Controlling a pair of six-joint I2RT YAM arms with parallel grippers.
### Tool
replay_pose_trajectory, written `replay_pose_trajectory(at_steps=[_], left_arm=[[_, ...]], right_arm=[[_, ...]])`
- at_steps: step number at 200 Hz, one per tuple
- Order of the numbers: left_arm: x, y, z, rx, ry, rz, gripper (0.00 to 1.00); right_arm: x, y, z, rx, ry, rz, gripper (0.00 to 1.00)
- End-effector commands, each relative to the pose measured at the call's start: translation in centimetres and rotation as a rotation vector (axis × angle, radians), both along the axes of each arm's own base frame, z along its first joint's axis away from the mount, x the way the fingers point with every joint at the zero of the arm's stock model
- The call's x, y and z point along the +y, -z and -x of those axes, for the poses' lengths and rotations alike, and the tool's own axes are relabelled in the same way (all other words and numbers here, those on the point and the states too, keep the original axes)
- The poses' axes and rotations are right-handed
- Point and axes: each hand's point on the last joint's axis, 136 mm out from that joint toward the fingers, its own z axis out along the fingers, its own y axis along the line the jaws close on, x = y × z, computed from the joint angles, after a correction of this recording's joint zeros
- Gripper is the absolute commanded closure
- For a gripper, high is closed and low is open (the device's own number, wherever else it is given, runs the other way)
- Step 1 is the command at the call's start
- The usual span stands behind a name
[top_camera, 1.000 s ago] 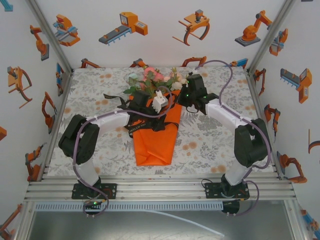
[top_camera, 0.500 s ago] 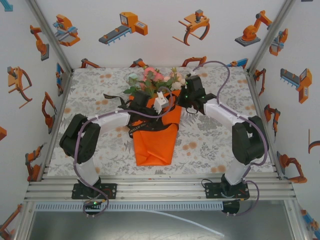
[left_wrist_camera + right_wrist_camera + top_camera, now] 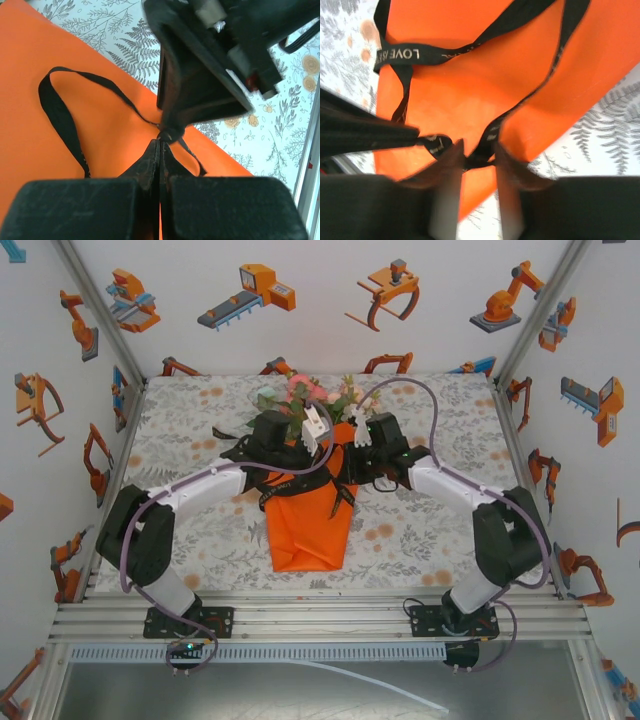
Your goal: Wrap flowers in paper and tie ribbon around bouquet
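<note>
Squarely at left claw [image 3: 159,144] tip: ribbon [image 3: 60,115].

From above, my left pincer [image 3: 318,448] and my right pincer [image 3: 352,445] meet almost nose to nose over the far end of the orange paper [image 3: 305,535], just on the near side of the flowers [image 3: 305,395]. My left jaws are shut, my right ones partly open. The paper lies as a cone on the patterned tablecloth [image 3: 200,530], its blunt end towards my bases. The black ribbon [image 3: 285,492] crosses the cone beneath my left wrist, a loop hanging off its left edge.
</note>
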Motion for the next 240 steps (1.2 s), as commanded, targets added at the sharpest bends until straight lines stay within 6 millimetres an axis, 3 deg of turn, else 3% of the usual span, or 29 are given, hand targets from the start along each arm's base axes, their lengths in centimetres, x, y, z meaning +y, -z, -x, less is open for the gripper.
replay_pose_trajectory(at_steps=[1, 33, 44, 55, 86, 121, 150, 186, 211, 240], left_arm=[[-0.5, 0.3, -0.5, 0.015, -0.020, 0.016, 1.00], [-0.6, 0.9, -1.6, 0.028, -0.070, 0.014, 1.00], [-0.7, 1.0, -2.1, 0.032, -0.093, 0.020, 1.00], [-0.8, 1.4, -2.6, 0.039, -0.116, 0.023, 1.00], [-1.3, 2.1, -4.1, 0.052, -0.161, 0.024, 1.00], [-1.5, 3.0, -4.3, 0.069, -0.164, 0.015, 1.00], [-1.5, 3.3, -4.3, 0.075, -0.163, 0.012, 1.00], [-1.5, 3.3, -4.3, 0.077, -0.163, 0.010, 1.00], [-1.5, 3.3, -4.4, 0.074, -0.168, 0.008, 1.00], [-1.5, 3.4, -4.5, 0.074, -0.169, 0.006, 1.00]], right_arm=[[-1.4, -2.1, -0.9, -0.046, 0.067, 0.030, 0.58], [-3.1, -2.8, -1.0, 0.012, 0.286, -0.044, 0.73], [-3.8, -2.1, -0.2, 0.063, 0.412, -0.079, 0.74], [-3.1, -1.4, 1.2, 0.066, 0.465, -0.087, 0.73], [-1.8, 1.5, 4.1, 0.085, 0.614, -0.025, 0.63], [-3.6, 4.1, 4.2, 0.065, 0.684, 0.088, 0.51], [-3.4, 6.0, 4.2, 0.077, 0.657, 0.145, 0.50], [-2.9, 7.2, 4.3, 0.103, 0.641, 0.152, 0.60], [-3.1, 6.7, 4.3, 0.089, 0.645, 0.140, 0.80], [-3.4, 5.8, 4.4, 0.071, 0.631, 0.145, 0.80]])
